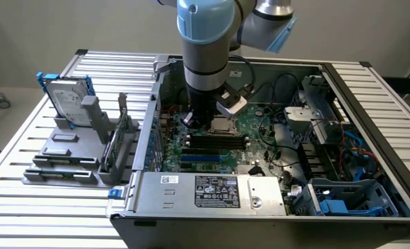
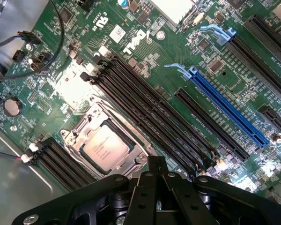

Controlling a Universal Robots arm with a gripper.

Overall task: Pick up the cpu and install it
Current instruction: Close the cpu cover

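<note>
The arm point(image 1: 205, 46) reaches down into an open computer case point(image 1: 370, 104). The case lies on a table point(image 1: 45, 207) made of metal slats. The pincer point(image 1: 191, 122) hangs low over the green board point(image 1: 260, 127) inside the case.

In the wrist view the pincer point(image 2: 155, 163) has its two black fingers point(image 2: 140, 192) pressed tight together. It is closed all the way, with nothing between the fingers. It holds nothing.

The cpu point(image 2: 105, 147) is a small, flat, silver square. It lies flat in its socket point(image 2: 82, 126) on the board point(image 2: 145, 28), with a shiny metal frame around it. The tip of the pincer is just beside one corner of that frame. It is not clear if the tip touches the frame. In the exterior view the cpu point(image 1: 222, 124) is a small grey square just to the exterior view's right of the pincer.

Long black memory slots point(image 2: 150, 112) run along one side of the socket, close to it. A blue slot point(image 2: 225, 105) lies past them, farther from the cpu. A round battery point(image 2: 11, 107) sits on the board on the other side of the socket.

Outside the case, on the exterior view's left, a grey holder point(image 1: 59, 155) stands on the table. A hard drive point(image 1: 70, 101) stands upright in it, in a blue bracket. A silver power box point(image 1: 212, 191) fills the near end of the case.
</note>
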